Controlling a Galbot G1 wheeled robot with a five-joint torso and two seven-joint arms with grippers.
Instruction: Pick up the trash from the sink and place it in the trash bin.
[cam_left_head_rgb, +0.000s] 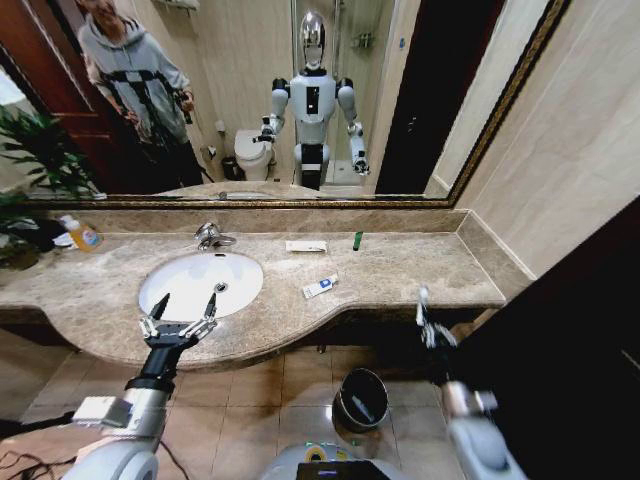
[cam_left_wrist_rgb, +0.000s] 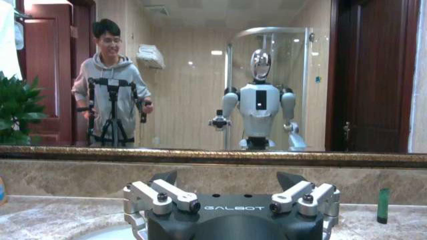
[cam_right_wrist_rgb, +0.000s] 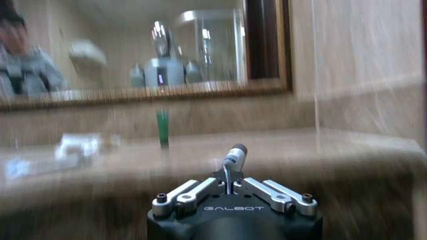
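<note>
Room: bathroom, brown marble desk (cam_left_head_rgb: 420, 262) under a wide mirror.
Sink (cam_left_head_rgb: 200, 283): smooth white oval, looks bare.
Trash: green tube (cam_left_head_rgb: 357, 240) and flat white packet (cam_left_head_rgb: 305, 246) by the back edge; white-blue packet (cam_left_head_rgb: 320, 287) mid-desk.
Bin (cam_left_head_rgb: 361, 399): round, black, on the floor below the front edge.
Left tool (cam_left_head_rgb: 184, 311): spread wide, nothing in it, over the front edge at the sink.
Right tool (cam_left_head_rgb: 423, 302): pinched together, small white item held, near the front right corner.
Progress: three pieces left to bin besides the held one, by my reading.

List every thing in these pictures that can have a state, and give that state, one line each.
left gripper: open, empty, at the counter's front edge by the sink.
right gripper: shut, holding a small white item, at the counter's front right edge.
sink: empty.
green tube: upright on the counter.
white-blue packet: lying flat on the counter.
flat white packet: lying flat.
trash bin: uncovered, on the floor.
</note>
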